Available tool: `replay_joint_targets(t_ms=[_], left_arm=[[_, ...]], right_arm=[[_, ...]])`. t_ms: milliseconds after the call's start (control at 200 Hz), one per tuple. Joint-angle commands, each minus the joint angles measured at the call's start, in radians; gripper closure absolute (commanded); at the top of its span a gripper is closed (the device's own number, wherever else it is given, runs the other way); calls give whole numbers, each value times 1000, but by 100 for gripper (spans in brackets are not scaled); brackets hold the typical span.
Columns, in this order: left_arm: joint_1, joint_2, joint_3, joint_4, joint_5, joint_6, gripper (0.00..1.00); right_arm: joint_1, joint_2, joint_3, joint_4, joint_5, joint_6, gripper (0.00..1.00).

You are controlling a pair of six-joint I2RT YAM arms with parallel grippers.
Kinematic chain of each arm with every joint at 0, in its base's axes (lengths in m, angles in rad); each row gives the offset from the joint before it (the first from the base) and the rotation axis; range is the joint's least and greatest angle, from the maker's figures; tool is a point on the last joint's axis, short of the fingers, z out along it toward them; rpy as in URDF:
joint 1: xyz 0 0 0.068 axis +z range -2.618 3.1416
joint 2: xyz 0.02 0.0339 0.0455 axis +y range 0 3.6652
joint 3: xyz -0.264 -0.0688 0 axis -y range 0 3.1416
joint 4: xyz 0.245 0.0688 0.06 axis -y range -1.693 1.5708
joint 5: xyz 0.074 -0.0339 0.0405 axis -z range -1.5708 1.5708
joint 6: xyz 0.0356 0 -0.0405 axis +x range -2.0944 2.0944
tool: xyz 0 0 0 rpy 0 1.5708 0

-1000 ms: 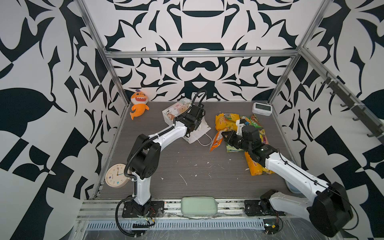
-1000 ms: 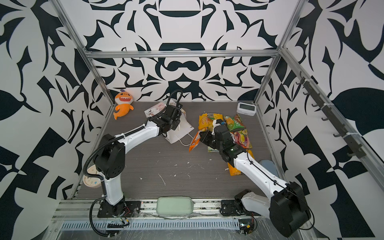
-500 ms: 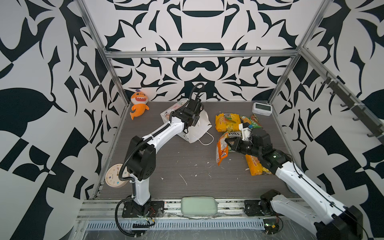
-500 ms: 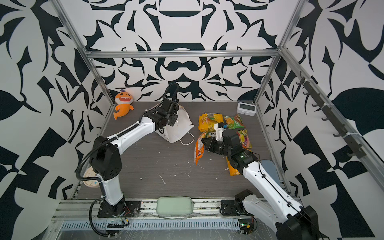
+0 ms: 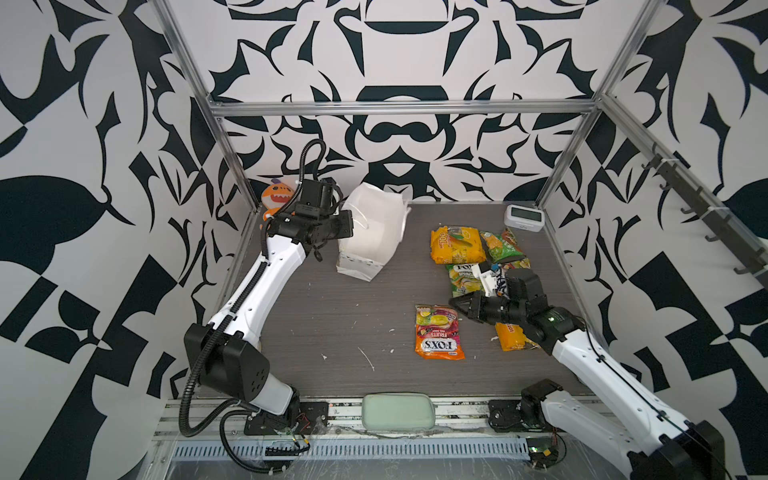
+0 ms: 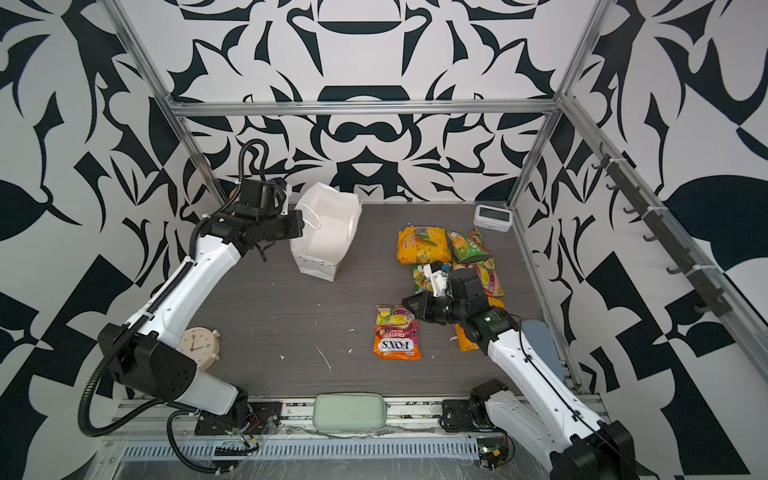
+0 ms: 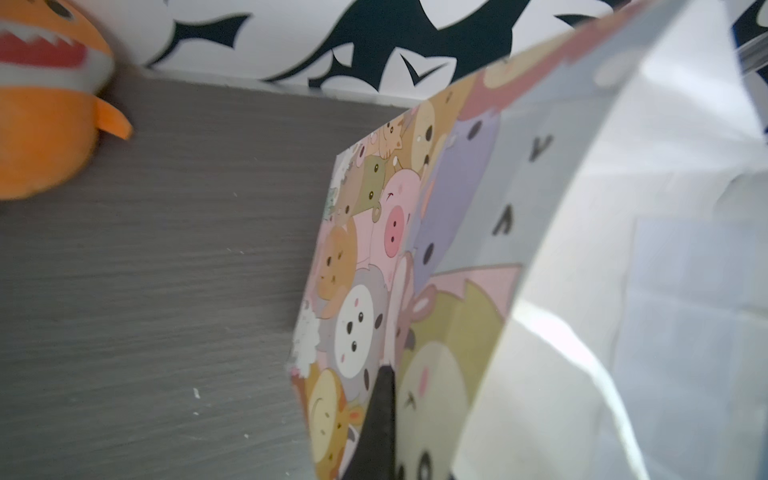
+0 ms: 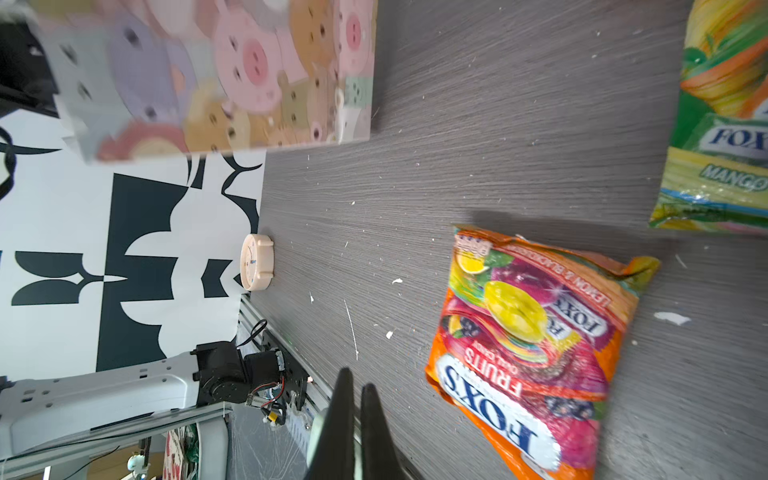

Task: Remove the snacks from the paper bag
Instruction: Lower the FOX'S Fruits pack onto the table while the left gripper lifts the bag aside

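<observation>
— Left gripper (image 5: 348,224) first: we see it clamped on the rim of the paper bag (image 5: 372,232), one black finger (image 7: 380,415) lying against the cartoon-animal face. Do we agree the bag is held?
— We do. It stands tilted near the far edge of the table (image 5: 332,324), toward the far left corner, mouth open and its white inside showing. The plush shark (image 5: 276,195) sits in that corner, just behind the arm.
— And the right gripper (image 5: 457,303)?
— We read its fingers as pressed together with nothing between them. It hangs just beside the orange-red FOX'S packet (image 5: 439,332), apart from it. That packet lies flat nearer the middle, toward the near edge.
— Where do we place the other snacks?
— All out on the table, toward the right edge. A yellow-orange packet (image 5: 455,245) and a green packet (image 5: 500,245) lie side by side farther back. A green-and-yellow packet (image 5: 463,280) is partly under the right wrist, and a second yellow-orange packet (image 5: 513,338) is half hidden beneath that arm.
</observation>
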Motion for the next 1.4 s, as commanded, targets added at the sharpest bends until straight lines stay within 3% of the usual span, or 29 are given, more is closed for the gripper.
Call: replay_joint_targets(t_ms=[0,90,185,280,360,430,555,780,885,955,1130,1305,1395], left_arm=[[7,-8,-50,-36,121,-93,100],[9,-3,-98,-14,141,-135,100],[19,-1,-151,28,158,-177,100],[32,-2,-183,59,163,-209,100],[46,-7,-201,80,169,-224,97],[50,-11,-204,84,166,-226,92],[52,-16,-194,74,158,-213,67],[52,-48,-108,23,144,-163,32],[54,-75,-40,-13,106,-123,16],[53,-96,-7,-28,81,-91,0],[59,-145,-41,0,41,-28,1],[63,-153,-158,51,75,-37,11],[62,-147,-179,18,80,-31,24]], right_arm=[[-6,22,-4,-6,59,-35,100],[6,59,39,-99,153,-88,95],[94,114,124,-238,349,-161,74],[186,160,169,-302,549,-161,61],[243,207,205,-340,645,-145,37],[252,253,213,-350,651,-133,32],[248,311,172,-289,571,-96,30],[232,323,55,-90,433,-88,27],[217,328,25,-71,430,-82,27],[206,325,-7,-43,421,-76,26],[202,339,-44,3,401,-72,28],[202,319,-36,29,415,-74,31],[202,342,-17,6,421,-80,34]])
